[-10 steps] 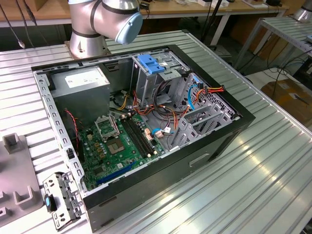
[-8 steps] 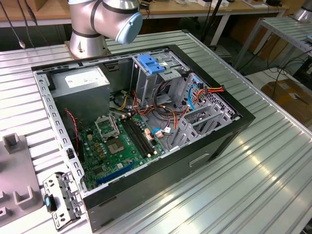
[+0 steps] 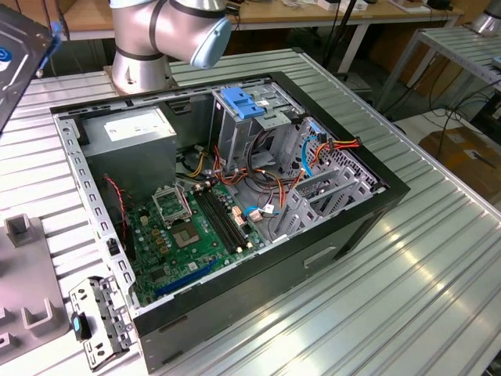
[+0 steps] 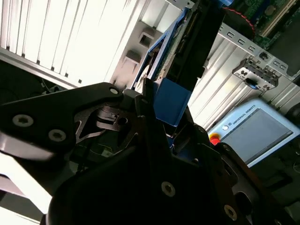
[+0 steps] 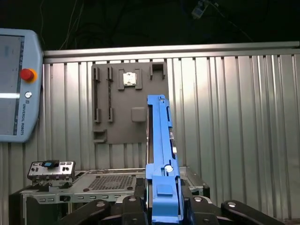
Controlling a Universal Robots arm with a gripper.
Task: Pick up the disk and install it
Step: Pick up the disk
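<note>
Between fingers [image 5: 139, 198], disk's [image 5: 161, 140] lower end hidden

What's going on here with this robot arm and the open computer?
The robot arm's gripper is clamped on the disk, seen edge-on in the first wrist view. The disk hangs in the air at the exterior view's left, outside the open computer case, so it is not installed yet.

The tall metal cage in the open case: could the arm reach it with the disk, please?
Probably yes: the case lies open, nothing covers the cage, and the gripper holds the disk at the exterior view's left.
</note>
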